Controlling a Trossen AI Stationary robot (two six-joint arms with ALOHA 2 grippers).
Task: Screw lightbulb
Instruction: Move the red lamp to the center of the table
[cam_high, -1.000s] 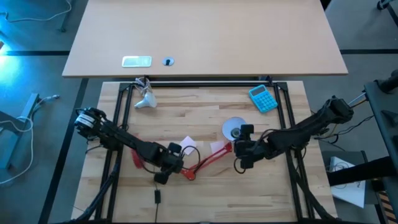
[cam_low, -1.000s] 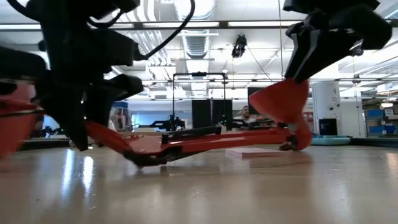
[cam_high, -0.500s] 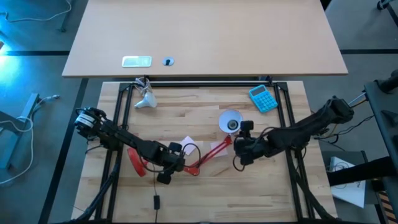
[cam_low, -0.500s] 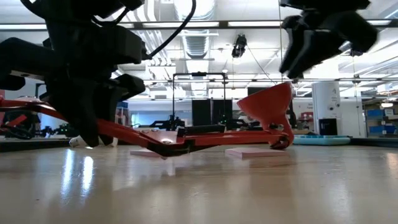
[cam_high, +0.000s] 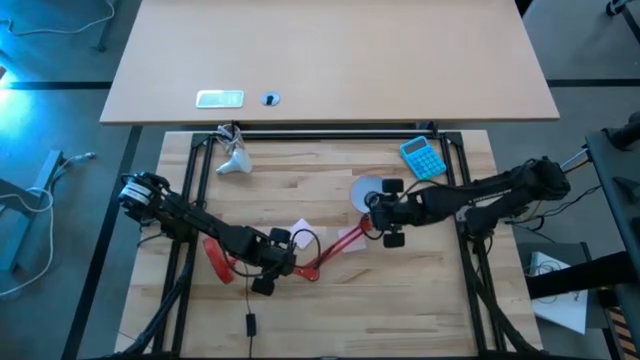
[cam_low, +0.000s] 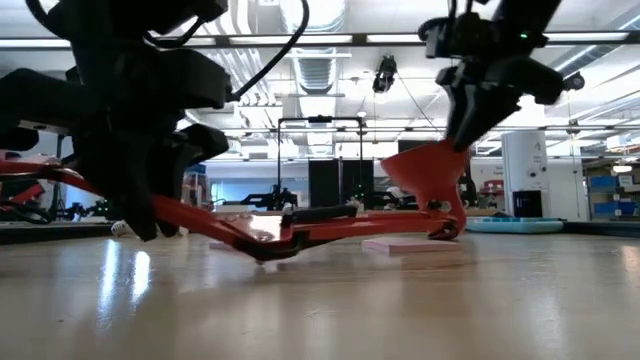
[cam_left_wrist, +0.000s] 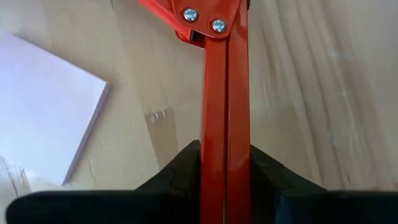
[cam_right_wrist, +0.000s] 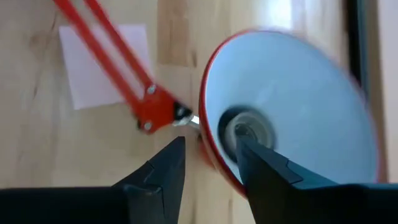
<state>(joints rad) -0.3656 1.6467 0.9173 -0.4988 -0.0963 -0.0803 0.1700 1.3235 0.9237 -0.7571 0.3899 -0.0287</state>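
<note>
High view: left gripper (cam_high: 268, 268), arm stretched low toward the table's near edge, is clamped on the lamp arm (cam_high: 330, 256). Bulb (cam_high: 237, 162) lies near the far-left corner. Right gripper (cam_high: 380, 214), arm extended leftward, straddles the shade (cam_high: 366, 188) rim.

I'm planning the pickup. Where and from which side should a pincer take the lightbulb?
Probably its wide white globe, from straight above: the lightbulb seems to lie on its side on the table, so the round body faces up, and gripping there leaves the narrow screw end free.
</note>
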